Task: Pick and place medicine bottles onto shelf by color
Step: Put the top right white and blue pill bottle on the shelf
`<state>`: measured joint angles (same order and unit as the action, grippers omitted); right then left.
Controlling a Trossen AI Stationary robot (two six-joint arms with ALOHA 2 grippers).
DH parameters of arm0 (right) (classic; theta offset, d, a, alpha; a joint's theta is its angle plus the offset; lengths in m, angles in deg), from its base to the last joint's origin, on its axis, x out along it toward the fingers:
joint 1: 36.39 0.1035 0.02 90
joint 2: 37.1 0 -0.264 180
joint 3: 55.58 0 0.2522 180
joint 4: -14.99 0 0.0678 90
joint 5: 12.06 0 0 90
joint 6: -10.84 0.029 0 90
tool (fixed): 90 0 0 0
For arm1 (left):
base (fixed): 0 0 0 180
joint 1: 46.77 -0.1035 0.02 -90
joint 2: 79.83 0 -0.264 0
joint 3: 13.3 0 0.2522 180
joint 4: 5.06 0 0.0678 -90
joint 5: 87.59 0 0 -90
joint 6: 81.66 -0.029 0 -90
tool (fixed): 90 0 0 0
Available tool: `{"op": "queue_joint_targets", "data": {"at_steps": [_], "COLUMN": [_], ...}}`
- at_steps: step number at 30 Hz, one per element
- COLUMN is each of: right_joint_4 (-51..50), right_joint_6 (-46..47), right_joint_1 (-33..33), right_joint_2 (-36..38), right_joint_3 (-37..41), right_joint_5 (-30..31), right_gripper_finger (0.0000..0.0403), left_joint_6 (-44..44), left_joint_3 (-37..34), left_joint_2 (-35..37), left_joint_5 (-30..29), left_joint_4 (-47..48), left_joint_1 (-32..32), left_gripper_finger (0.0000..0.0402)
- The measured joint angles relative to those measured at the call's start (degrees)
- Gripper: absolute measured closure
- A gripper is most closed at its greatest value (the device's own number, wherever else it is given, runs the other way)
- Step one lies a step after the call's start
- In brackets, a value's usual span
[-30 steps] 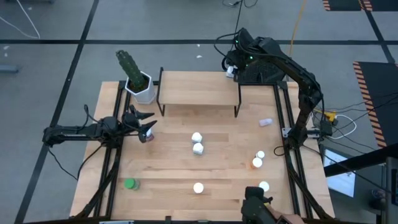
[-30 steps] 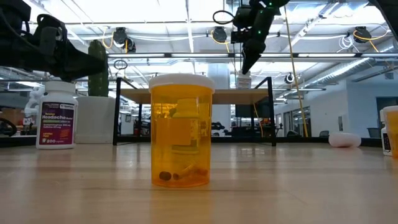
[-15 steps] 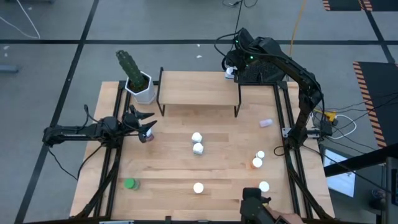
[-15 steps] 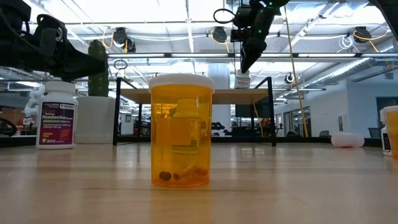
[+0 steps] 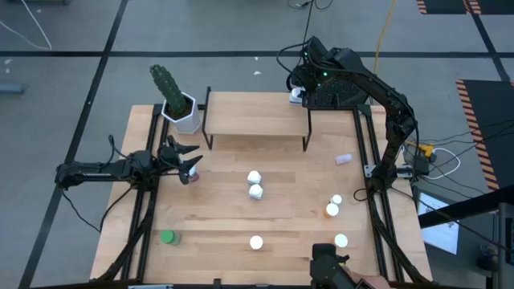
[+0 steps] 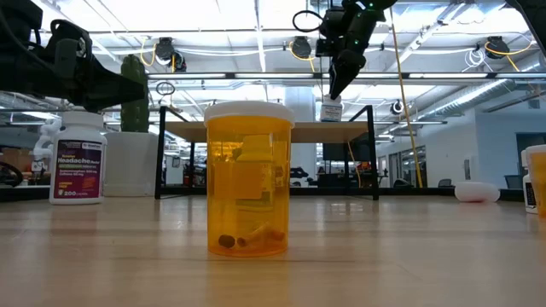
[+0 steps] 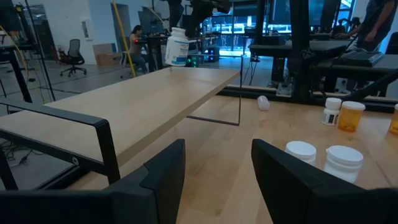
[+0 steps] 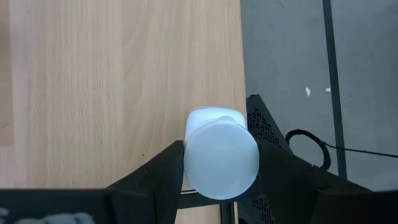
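Left hand [image 5: 188,163] hovers at about 9 o'clock of the tabletop [image 5: 289,201], fingers [image 7: 155,180] parted with nothing between them; a red-labelled white bottle [image 5: 191,177] stands just beside its tips, reading as a headache bottle [image 6: 78,166] in the low view. Green bottle [image 5: 167,237] sits at 7 o'clock near the tabletop's left edge. White pot with cactus [image 5: 181,112] at 11 o'clock, just left of the shelf [image 5: 257,116]. Shelf stands at 12 o'clock along the far edge, light wood board on black legs. Two white-capped bottles [image 5: 254,185] stand touching near centre, one more white-capped bottle [image 5: 255,242] at 6 o'clock; low view shows an orange bottle [image 6: 248,181] up close, upright, a few pills at its bottom. Right of centre: a pinkish bottle [image 5: 343,158] lying on its side at 3 o'clock, then a cluster at 4 to 5 o'clock, orange bottle [image 5: 332,210] between two white-capped ones. Right hand [image 5: 299,87] is at the shelf's far right corner, 1 o'clock, fingers [image 8: 155,180] on either side of a blue-white bottle [image 8: 221,152] standing at the board's edge; cannot tell if they still squeeze it or are just clear
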<state>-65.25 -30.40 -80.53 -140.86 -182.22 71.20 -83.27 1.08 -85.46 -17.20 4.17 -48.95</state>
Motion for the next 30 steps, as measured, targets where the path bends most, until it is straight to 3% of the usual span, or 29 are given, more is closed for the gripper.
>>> {"op": "queue_joint_targets", "data": {"at_steps": [17, 30], "right_joint_4": [-0.2, 0.5], "right_joint_6": [0.0, 0.4], "right_joint_1": [0.0, 0.0], "right_joint_2": [0.0, 0.0], "right_joint_3": [0.0, 0.0], "right_joint_5": [-0.8, -0.8], "right_gripper_finger": [0.0216, 0.0173], "left_joint_6": [0.4, 0.4], "left_joint_3": [0.0, 0.0], "left_joint_2": [0.0, 0.0], "left_joint_5": [0.0, 0.0], "left_joint_4": [0.0, 0.0], "left_joint_1": [0.0, 0.0], "left_gripper_finger": [0.0213, 0.0213]}}
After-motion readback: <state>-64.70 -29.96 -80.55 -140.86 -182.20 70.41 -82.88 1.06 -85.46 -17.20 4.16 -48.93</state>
